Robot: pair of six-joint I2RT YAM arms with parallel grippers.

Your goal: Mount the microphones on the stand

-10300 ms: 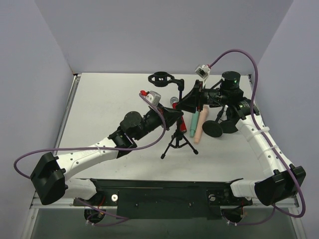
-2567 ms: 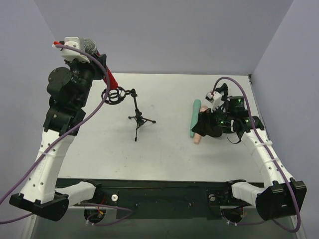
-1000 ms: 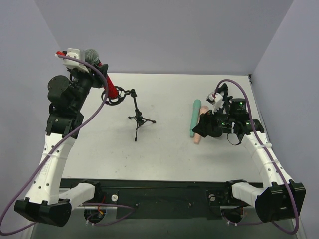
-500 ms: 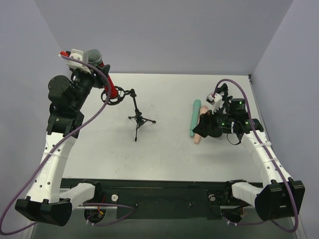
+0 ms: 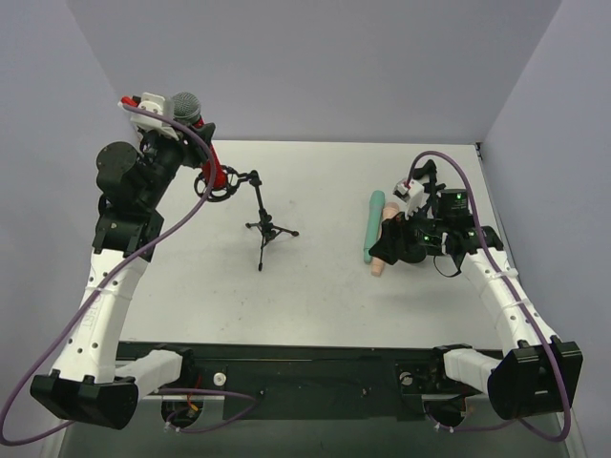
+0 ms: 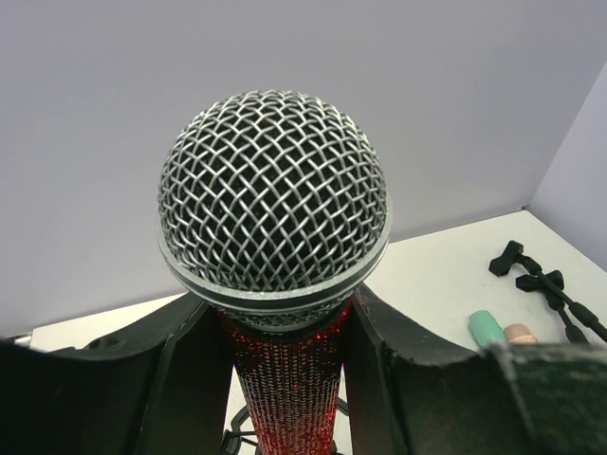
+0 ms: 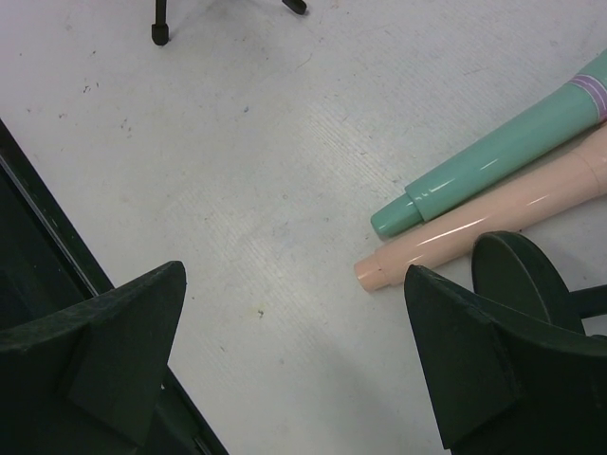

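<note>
The red microphone (image 5: 211, 171) with its grey mesh head (image 6: 273, 190) stands steeply upright at the far left, and my left gripper (image 5: 179, 128) is shut on its body just below the head. Its lower end meets the ring clip (image 5: 222, 189) of the small black tripod stand (image 5: 263, 227); whether it sits inside the ring I cannot tell. The mint-green microphone (image 5: 372, 227) and the peach-pink microphone (image 5: 380, 264) lie side by side on the table at the right. My right gripper (image 7: 294, 284) hovers open beside the peach one's end (image 7: 455, 242), gripping nothing.
A black round disc (image 7: 517, 270) lies right next to the peach microphone, under my right finger. The tripod's feet (image 7: 159, 36) show at the top of the right wrist view. Grey walls close in on three sides, and a black rail (image 5: 305, 367) runs along the near edge.
My left arm has brought the red microphone up and to the left. The right arm has come down and turned.
</note>
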